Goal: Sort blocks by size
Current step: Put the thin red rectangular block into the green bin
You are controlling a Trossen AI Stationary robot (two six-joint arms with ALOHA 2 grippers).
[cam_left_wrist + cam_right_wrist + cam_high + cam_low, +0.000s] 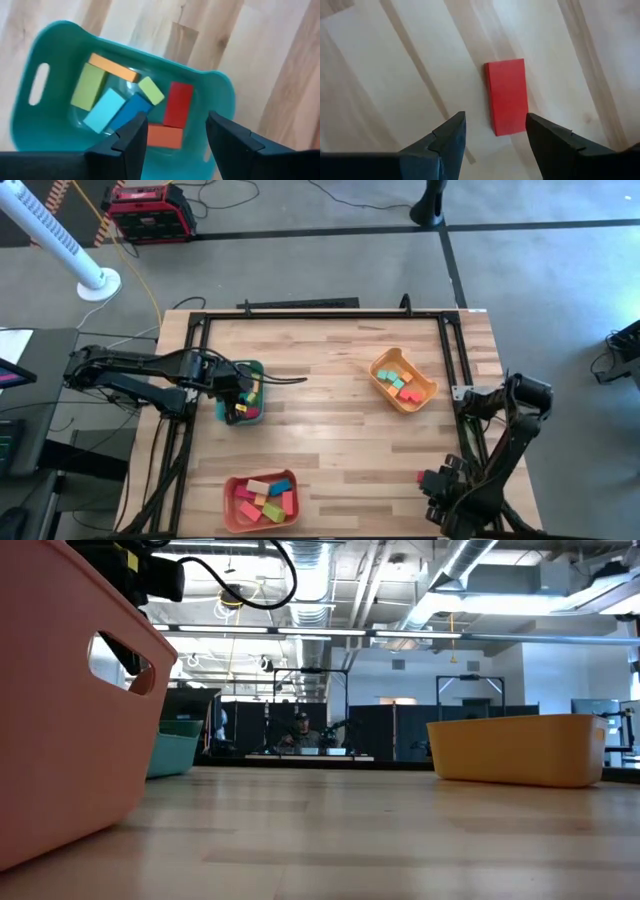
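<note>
now the left gripper (172,140) hangs over the teal tray (220,95) at the table's left side, fingers (127,142) spread apart and holding nothing. below and just ahead of it, inside that tray, lie several blocks: a red one (178,104), an orange one (165,136) touching the red one's near end, a blue one (127,112), a light blue one (104,111), two green ones (89,86) and a long orange bar (113,68).

the right gripper (495,137) hovers over the table's near right corner, fingers (447,140) parted and empty. a red block (507,96) lies flat on the bare wood just ahead of it, its near end reaching between the fingertips, touching neither.

well away from both grippers, the yellow tray (425,397) and the salmon tray (231,502) hold more blocks.
</note>
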